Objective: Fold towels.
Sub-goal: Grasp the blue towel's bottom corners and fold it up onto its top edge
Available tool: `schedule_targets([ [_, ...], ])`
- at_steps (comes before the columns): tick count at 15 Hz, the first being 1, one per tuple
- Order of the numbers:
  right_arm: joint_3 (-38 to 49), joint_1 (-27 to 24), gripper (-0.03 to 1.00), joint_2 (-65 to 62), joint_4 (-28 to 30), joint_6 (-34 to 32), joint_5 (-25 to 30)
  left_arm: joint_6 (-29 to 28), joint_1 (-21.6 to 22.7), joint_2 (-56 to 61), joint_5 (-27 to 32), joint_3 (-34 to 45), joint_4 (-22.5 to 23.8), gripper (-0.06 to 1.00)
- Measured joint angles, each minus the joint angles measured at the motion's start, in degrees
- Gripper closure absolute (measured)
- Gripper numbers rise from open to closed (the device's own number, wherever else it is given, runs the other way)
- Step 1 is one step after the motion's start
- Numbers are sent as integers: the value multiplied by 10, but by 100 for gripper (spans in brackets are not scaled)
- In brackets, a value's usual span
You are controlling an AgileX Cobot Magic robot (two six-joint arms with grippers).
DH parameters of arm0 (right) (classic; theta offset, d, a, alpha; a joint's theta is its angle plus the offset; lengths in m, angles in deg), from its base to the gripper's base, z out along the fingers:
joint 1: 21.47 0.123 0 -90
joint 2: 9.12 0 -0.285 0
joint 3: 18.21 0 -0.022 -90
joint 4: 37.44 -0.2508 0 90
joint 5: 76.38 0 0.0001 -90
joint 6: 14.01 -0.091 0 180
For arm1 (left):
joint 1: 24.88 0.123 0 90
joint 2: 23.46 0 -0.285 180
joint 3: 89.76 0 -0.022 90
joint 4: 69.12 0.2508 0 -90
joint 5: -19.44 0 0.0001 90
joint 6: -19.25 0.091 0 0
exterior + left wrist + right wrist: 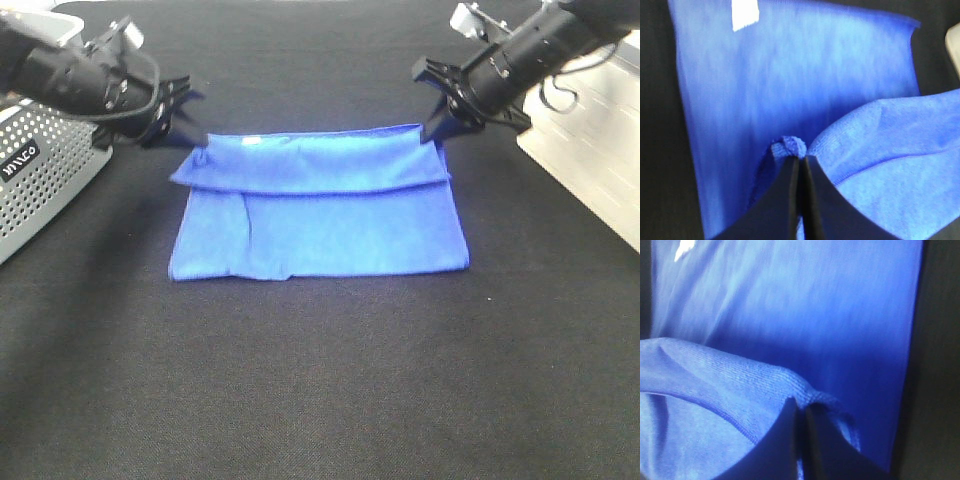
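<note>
The towel [320,225] is lying partly folded on the table [320,400] beside the basket [40,170] — soft, light and limp, likely sagging between grips. The left hand [799,165] is clamping its corner nearest the basket, the right hand [801,410] the same edge's far corner — sensible holds.

Towel [320,215]: bright royal blue all over, no print, darker blue stitched edge. Tag [745,14] on it: white. Table cover [320,380]: black, plain, faint fine speckle. Basket [45,175]: light grey, regular grid of small dark holes. Its label [20,160]: black with white letters. Left gripper [799,165] and right gripper [800,410]: black. Panel [590,170]: off-white.
</note>
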Motion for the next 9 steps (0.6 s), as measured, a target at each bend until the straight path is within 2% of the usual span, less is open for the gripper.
schedule_targets([
  [3, -169, 0, 97, 100, 17, -20, 6, -19, 0, -75, -30, -113, -1, 94],
  [5, -240, 0, 97, 145, 23, -21, 5, -21, 0, -112, -41, -166, -1, 94],
  [9, -281, 0, 97, 189, 42, -21, -32, -23, 0, -172, -51, -250, -1, 94],
])
